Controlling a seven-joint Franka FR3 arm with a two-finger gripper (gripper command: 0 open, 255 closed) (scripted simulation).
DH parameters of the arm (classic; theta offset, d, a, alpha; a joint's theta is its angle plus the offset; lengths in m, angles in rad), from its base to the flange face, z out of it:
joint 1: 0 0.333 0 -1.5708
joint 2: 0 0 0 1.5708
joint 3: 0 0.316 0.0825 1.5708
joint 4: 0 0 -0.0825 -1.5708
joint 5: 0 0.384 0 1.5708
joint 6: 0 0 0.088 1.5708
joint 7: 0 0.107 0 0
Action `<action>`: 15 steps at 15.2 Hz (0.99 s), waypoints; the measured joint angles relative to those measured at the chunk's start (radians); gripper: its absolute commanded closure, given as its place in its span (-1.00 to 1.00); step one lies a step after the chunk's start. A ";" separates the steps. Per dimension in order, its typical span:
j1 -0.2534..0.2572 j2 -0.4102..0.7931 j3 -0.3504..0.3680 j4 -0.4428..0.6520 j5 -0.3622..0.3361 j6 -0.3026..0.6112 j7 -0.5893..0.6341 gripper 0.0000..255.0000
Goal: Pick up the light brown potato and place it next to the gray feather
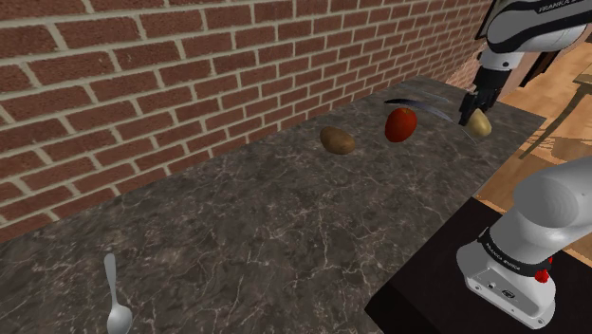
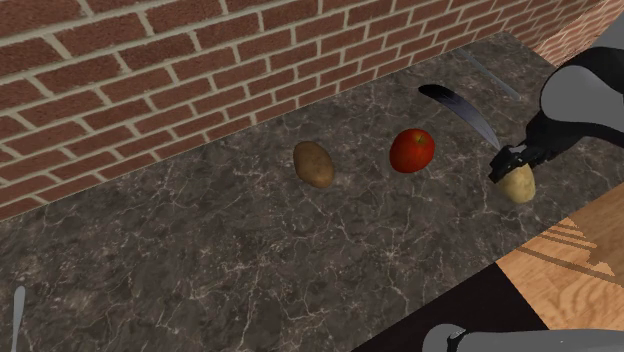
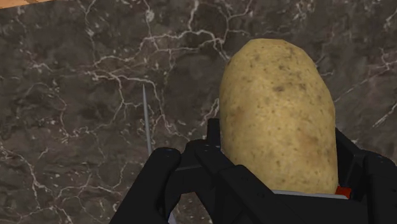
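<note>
The light brown potato (image 1: 481,123) (image 2: 517,184) is clasped end-up between the black fingers of my gripper (image 1: 471,107) (image 2: 507,162) (image 3: 277,167), close over the dark marble counter (image 1: 285,228). In the wrist view the potato (image 3: 277,121) stands large between the fingers. The gray feather (image 1: 419,104) (image 2: 458,108), a dark curved blade shape, lies on the counter just behind the gripper, toward the brick wall. The potato is a short way from the feather's near tip.
A red tomato (image 1: 400,124) (image 2: 411,150) lies beside the feather, and a darker brown potato (image 1: 337,140) (image 2: 313,163) lies further along. A spoon (image 1: 114,299) rests at the counter's far end. The brick wall (image 1: 190,76) runs behind. The counter edge (image 2: 520,240) is close to the gripper.
</note>
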 measured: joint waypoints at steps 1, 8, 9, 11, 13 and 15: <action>0.000 0.003 -0.001 -0.009 -0.001 0.012 0.001 1.00; 0.000 0.057 -0.022 -0.069 -0.005 0.125 -0.008 1.00; 0.001 0.063 -0.023 -0.078 -0.005 0.140 -0.006 1.00; 0.001 0.079 -0.028 -0.094 -0.006 0.172 -0.008 1.00; 0.004 0.101 -0.033 -0.107 -0.004 0.206 -0.009 1.00; 0.006 0.119 -0.037 -0.119 -0.002 0.236 -0.011 1.00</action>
